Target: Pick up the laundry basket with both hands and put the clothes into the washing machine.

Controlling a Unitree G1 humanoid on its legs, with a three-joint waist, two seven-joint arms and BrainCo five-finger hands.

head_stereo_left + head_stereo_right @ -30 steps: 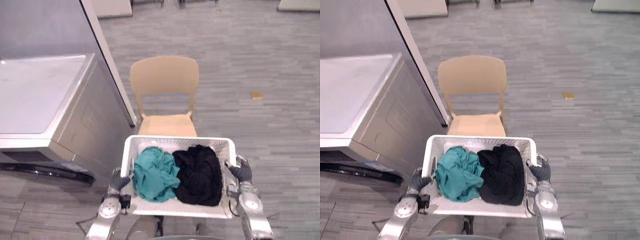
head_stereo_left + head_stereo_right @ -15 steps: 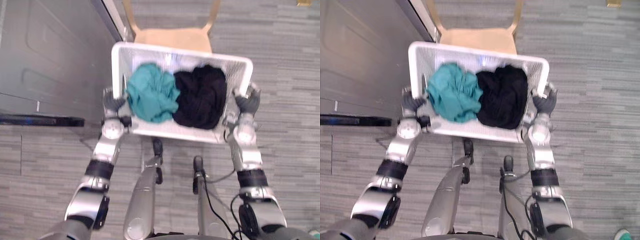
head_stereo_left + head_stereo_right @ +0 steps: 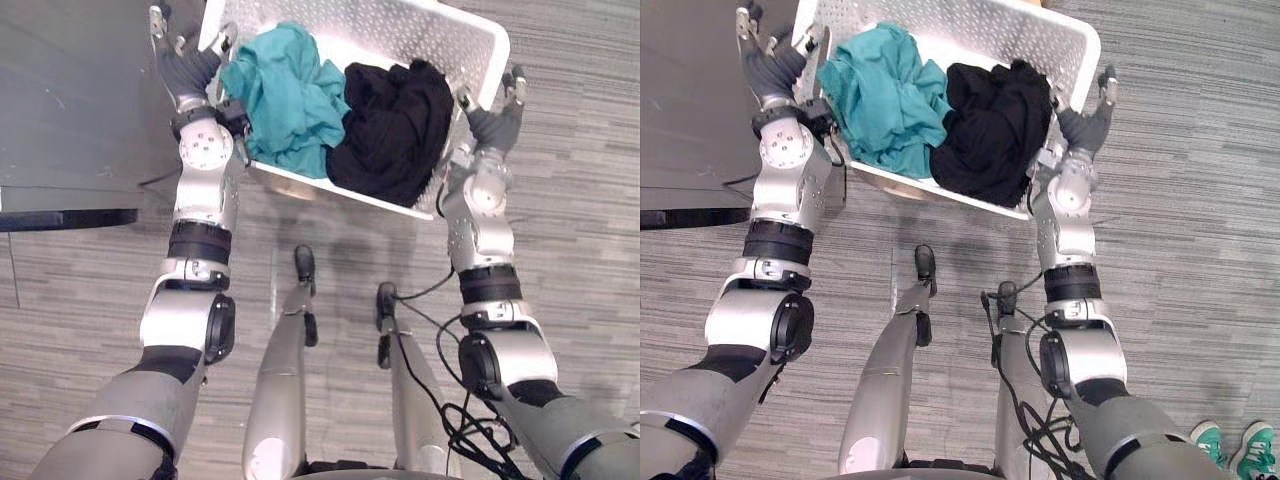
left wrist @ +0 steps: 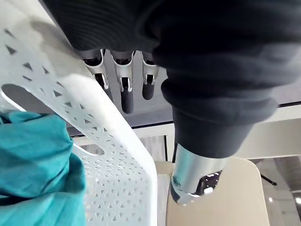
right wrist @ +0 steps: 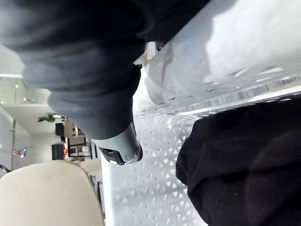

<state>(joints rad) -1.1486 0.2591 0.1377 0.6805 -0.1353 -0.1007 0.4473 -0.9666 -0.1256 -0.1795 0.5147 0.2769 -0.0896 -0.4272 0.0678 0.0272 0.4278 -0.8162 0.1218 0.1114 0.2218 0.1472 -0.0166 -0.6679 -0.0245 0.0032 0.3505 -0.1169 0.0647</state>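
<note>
The white perforated laundry basket (image 3: pixel 468 42) is up off the grey plank floor (image 3: pixel 585 250), resting on a beige chair between the two hands in front of the robot. It sits at a slant, with the end on the robot's right lower than the end on its left.

Inside, a crumpled teal garment (image 3: pixel 285 90) fills the half nearer the left hand. A bunched black garment (image 3: pixel 395 115) lies touching it on the right-hand half and stays inside the basket's near rim.

The left hand (image 3: pixel 185 70) lies flat against the outside of the basket's left end. In the left wrist view its fingers (image 4: pixel 126 94) run straight and side by side past the white wall, not hooked over it, and the thumb is stretched out apart from them.

The right hand (image 3: pixel 493 125) presses on the opposite end. Its fingers point up and stand slightly apart, and the palm is against the wall. In the right wrist view the basket's rim crosses just in front of the palm, with the thumb (image 5: pixel 120 143) extended beside the perforated wall and the black garment close by.

The dark grey washing machine (image 3: pixel 70 110) stands just beside the basket on the robot's left. The beige chair's back shows beyond the basket in the wrist views. A person's green shoes (image 3: pixel 1228 442) stand on the floor to the robot's right, well apart from the basket.
</note>
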